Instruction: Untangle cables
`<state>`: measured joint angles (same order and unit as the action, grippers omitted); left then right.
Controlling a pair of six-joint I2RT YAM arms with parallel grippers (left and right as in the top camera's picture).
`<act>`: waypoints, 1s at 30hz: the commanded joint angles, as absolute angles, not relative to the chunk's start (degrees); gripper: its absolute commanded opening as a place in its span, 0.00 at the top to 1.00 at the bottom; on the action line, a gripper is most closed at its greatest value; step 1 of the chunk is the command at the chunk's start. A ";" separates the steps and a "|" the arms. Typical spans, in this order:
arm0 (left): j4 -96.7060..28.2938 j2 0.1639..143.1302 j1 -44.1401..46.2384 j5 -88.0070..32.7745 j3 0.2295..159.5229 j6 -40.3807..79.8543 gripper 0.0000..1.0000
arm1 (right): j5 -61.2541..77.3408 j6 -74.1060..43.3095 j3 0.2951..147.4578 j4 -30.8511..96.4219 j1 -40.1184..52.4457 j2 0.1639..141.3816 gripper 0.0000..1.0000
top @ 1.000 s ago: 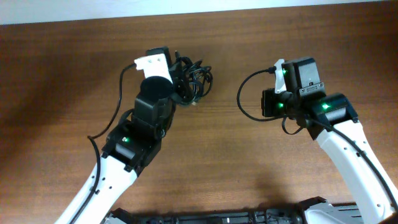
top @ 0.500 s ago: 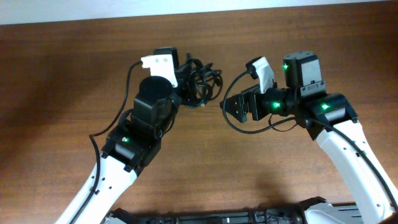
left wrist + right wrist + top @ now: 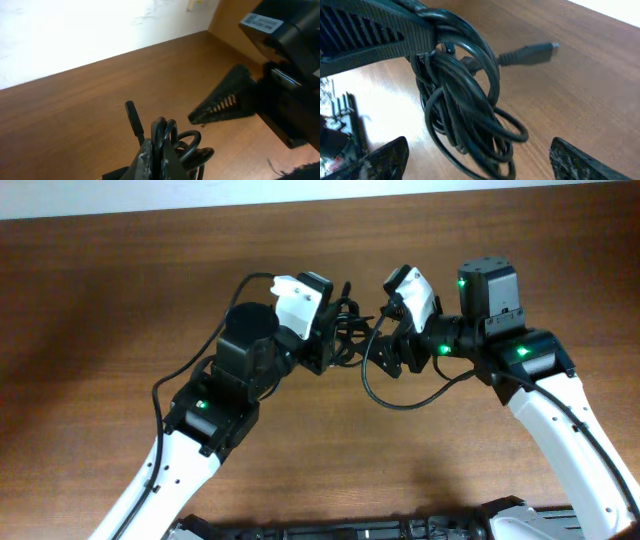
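"Overhead has both sides crowded together over the table point(image 3: 120, 280). Why so tight?"

"My left gripper point(image 3: 152, 159) is clamped on the cables point(image 3: 465, 110), a knot of black loops hanging from it, apparently off the wood, so the coils can fall open. My right gripper point(image 3: 477, 145) faces the bundle with its fingers point(image 3: 385, 155) wide apart, on either side of the lowest loops, touching nothing I can see."

"And the plug point(image 3: 530, 52)?"

"It sticks out free on the far side. I judge that loose end to be the one to pull."
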<state>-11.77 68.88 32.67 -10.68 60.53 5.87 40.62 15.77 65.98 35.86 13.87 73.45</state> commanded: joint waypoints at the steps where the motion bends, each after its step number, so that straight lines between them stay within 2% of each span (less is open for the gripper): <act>1: -9.80 67.57 32.84 -16.86 61.67 4.03 1.00 | 41.36 19.31 65.80 35.70 13.87 72.75 0.22; 2: -8.95 67.57 32.84 -18.28 61.67 4.08 1.00 | 41.36 19.29 65.80 35.68 13.87 72.75 0.30; 5: -8.32 67.57 32.84 -18.24 61.67 4.67 1.00 | 41.36 19.25 65.80 35.83 13.87 72.75 0.66; 6: -8.16 67.57 32.84 -18.26 61.67 5.10 1.00 | 41.39 19.25 65.80 35.83 13.87 72.75 0.87; 7: -8.19 67.57 32.84 -18.26 61.67 5.10 1.00 | 41.39 19.20 65.80 35.88 13.87 72.75 0.96; 11: -8.16 67.57 32.82 -14.83 61.67 5.10 1.00 | 40.66 18.98 65.80 37.67 13.80 72.75 0.96; 13: -8.45 67.22 32.69 -9.58 61.67 6.83 1.00 | 35.64 14.57 65.80 38.50 13.80 72.75 0.96; 18: -16.40 65.71 28.25 7.77 61.67 20.62 1.00 | 33.74 11.46 65.80 38.79 13.74 72.75 0.96; 21: -21.78 65.58 24.43 8.71 61.67 26.57 1.00 | 33.78 9.93 65.80 38.06 13.74 72.75 0.96; 24: -22.83 65.60 23.83 8.21 61.67 26.00 1.00 | 33.78 7.55 65.80 36.45 13.74 72.75 0.96; 27: -24.32 65.60 23.83 9.32 61.67 18.31 1.00 | 33.76 3.42 65.80 34.46 13.74 72.69 0.96; 30: -26.37 65.60 23.83 11.57 61.67 18.33 1.00 | 30.98 -1.54 65.80 33.61 13.74 72.69 0.96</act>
